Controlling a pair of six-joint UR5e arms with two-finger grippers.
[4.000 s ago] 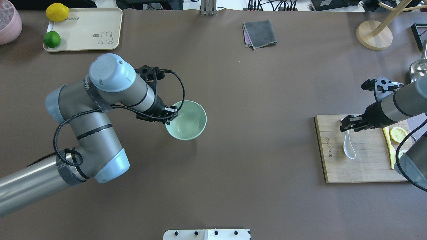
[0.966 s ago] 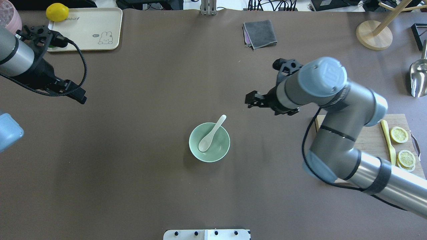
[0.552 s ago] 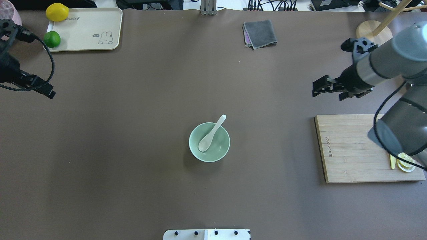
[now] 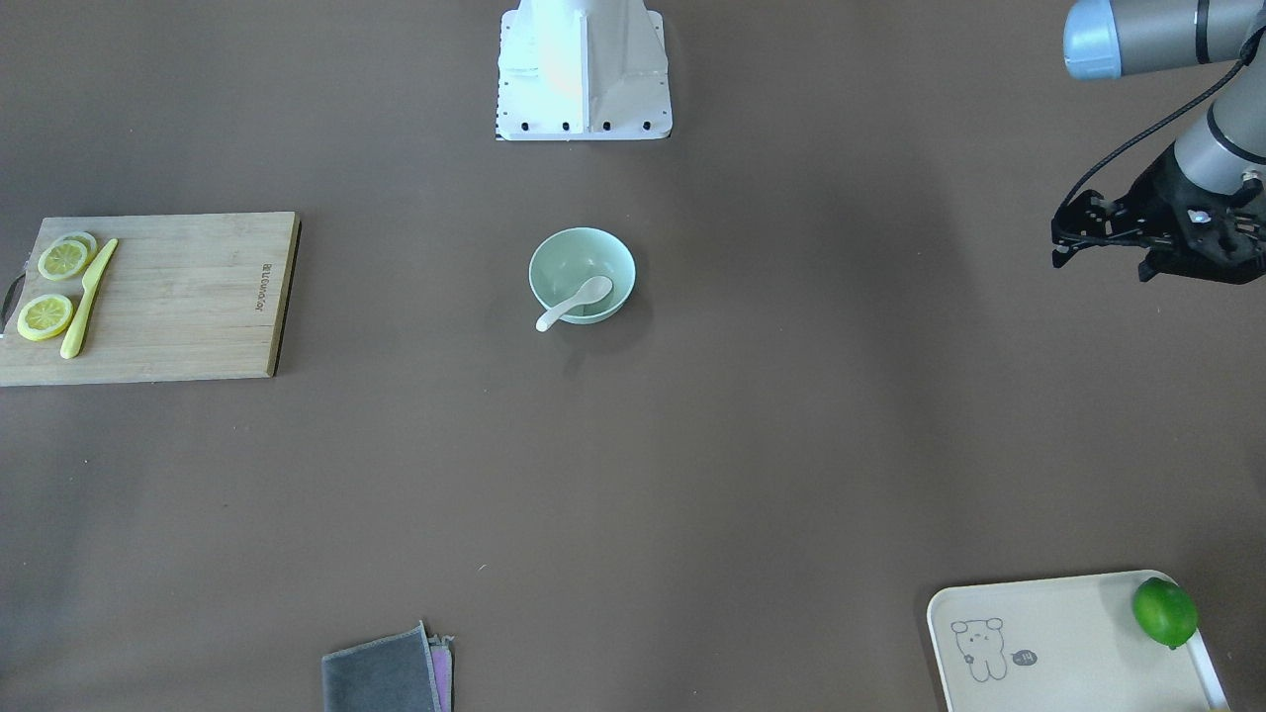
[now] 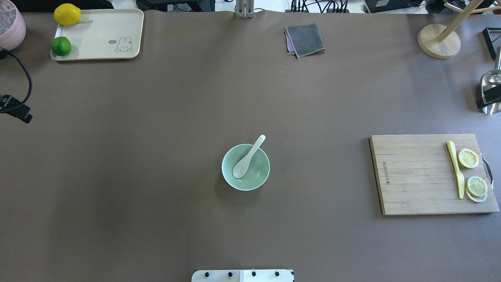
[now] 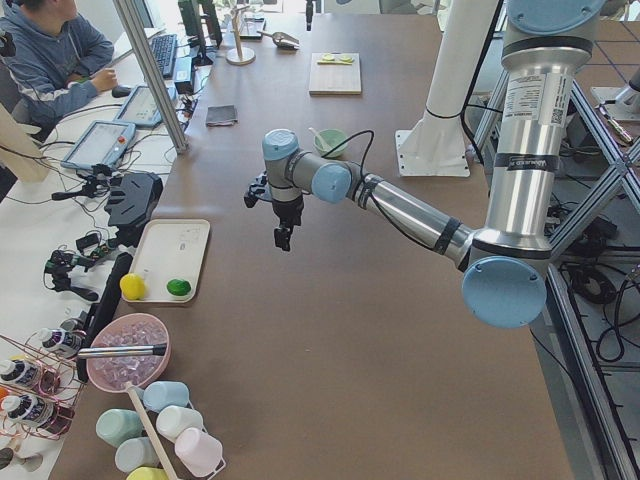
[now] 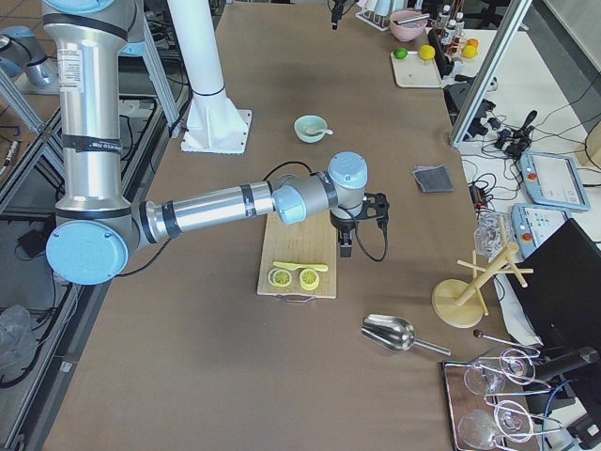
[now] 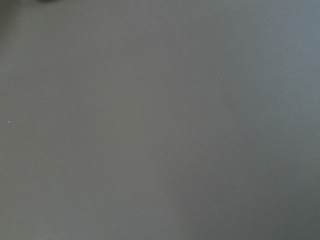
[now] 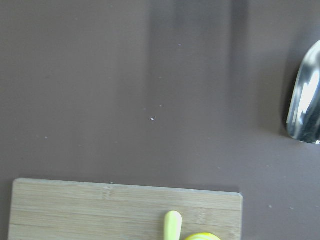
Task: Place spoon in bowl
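Note:
The white spoon (image 5: 248, 157) lies in the mint-green bowl (image 5: 256, 178) at the table's middle, scoop down inside and handle resting over the far right rim. Both also show in the front-facing view, the spoon (image 4: 574, 302) across the bowl (image 4: 569, 259). My left gripper (image 4: 1152, 269) hangs over bare table far to the left, barely in the overhead view (image 5: 17, 112). My right gripper (image 7: 346, 249) hangs beyond the cutting board's far end, a sliver of it at the overhead view's right edge (image 5: 485, 102). I cannot tell whether either is open or shut. Neither holds anything.
A wooden cutting board (image 5: 411, 176) with a yellow knife (image 5: 456, 168) and lemon slices (image 5: 468, 158) lies at the right. A metal scoop (image 5: 492, 80), a wooden stand (image 5: 438, 41), a grey cloth (image 5: 305, 39) and a tray (image 5: 101, 35) with a lemon and a lime line the far side.
Both arms have drawn back outward to the table's ends, almost out of the overhead view. The spoon and bowl have stayed put over the last second.

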